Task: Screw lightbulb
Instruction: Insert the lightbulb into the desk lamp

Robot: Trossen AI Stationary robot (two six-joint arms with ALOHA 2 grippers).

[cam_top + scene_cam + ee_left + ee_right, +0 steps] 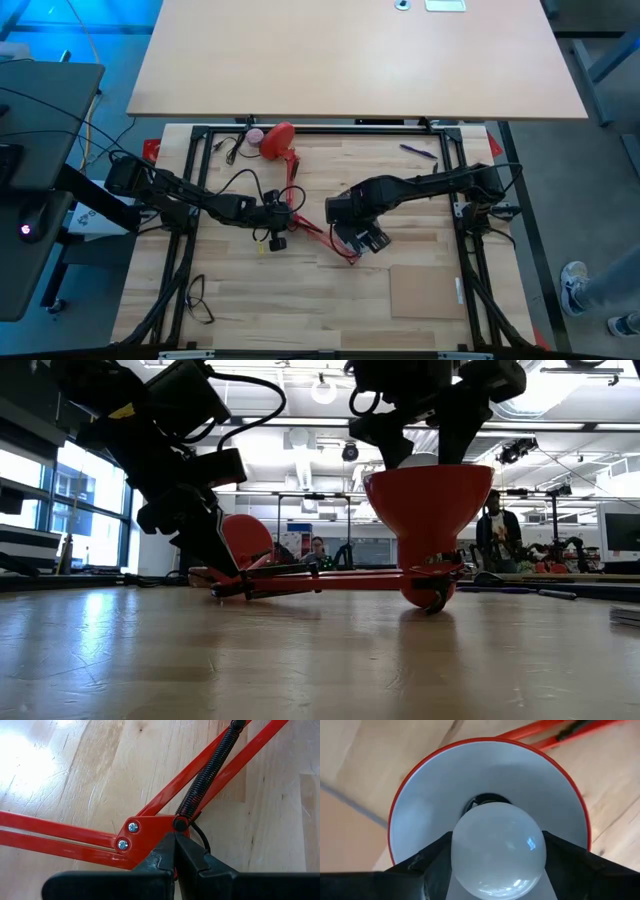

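Observation:
A red desk lamp lies on the wooden table, its round base (280, 140) at the far side and its jointed arm (300, 215) running to the shade (430, 510). The shade stands with its opening up. My right gripper (357, 238) is over the shade, shut on the white lightbulb (495, 850). The bulb sits above the dark socket (487, 800) in the shade's white inside, and its top shows in the low view (420, 460). Its screw base is hidden by the glass. My left gripper (278, 215) is shut at the lamp arm's elbow joint (150, 832). My left gripper has its shut fingers (175, 857) on the red plate of the elbow joint (157, 827), beside the spring's end. The fingers slant down from the table's left. The fingers hide whether the plate is between them. The lamp arm lies on the table. My right gripper pinches the bulb's round glass (465, 845) between its two fingers, one on each side. The fingers (435, 860) point down into the shade from above. The bulb stands upright, its dome toward the gripper, its lower end inside the shade.
A small pink ball (256, 135) lies by the lamp base. A pen (420, 152) lies at the far right, a cardboard patch (420, 290) at the near right, a loose cable (200, 300) at the near left. Black frame rails (190, 200) border the table. People (495, 520) stand behind.

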